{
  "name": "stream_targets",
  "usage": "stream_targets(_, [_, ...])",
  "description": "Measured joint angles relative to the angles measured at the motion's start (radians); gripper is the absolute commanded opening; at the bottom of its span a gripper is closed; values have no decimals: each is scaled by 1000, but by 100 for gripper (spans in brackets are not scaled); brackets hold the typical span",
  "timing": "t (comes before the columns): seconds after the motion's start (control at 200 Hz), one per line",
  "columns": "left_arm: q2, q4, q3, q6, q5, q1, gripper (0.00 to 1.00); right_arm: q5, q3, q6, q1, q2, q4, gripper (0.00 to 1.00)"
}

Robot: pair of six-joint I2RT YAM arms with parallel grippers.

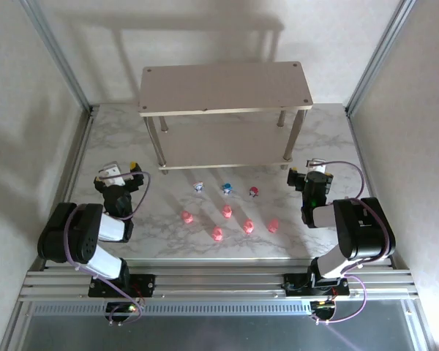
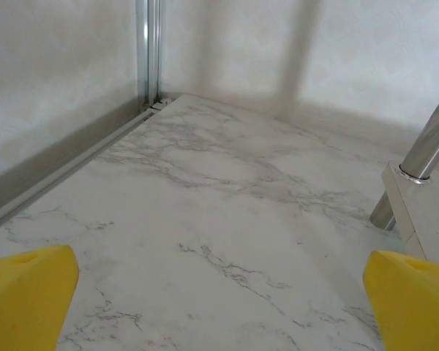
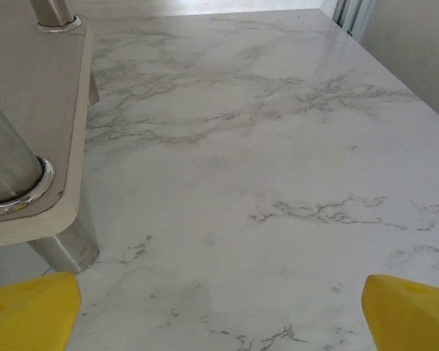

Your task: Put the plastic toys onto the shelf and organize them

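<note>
Both arms idle, all toys on the worktop, none shelved.

The left end effector [image 1: 123, 171] is spread fully wide and holds nothing. The plastic toys [image 1: 226, 211] lie in two loose rows on the worktop [image 1: 161, 238], just in front of the shelf [image 1: 225, 88]. The right end effector [image 1: 305, 170] is equally wide and empty, near the shelf's right front leg. Likely risks: the toys are tiny and close-set, so fingers may knock neighbours or flick one away. The toys' shapes are too small to read, and the top board leaves most of the lower one in view.
</note>
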Motion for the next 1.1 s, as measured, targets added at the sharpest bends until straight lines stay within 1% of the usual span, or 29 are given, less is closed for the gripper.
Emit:
stream_targets(0.741, [0,0,0,0,1,1,99,0,0,0,0,0,0,99])
stream_targets(0.876, [0,-16,7,0,36,14,100,-6,0,0,0,0,0,99])
stream_targets(0.976, [0,-20,10,1,66,19,91,-13,0,0,0,0,0,99])
stream_targets(1.101, [-1,-40,21,-1,89,26,73,-21,1,0,0,0,-2,98])
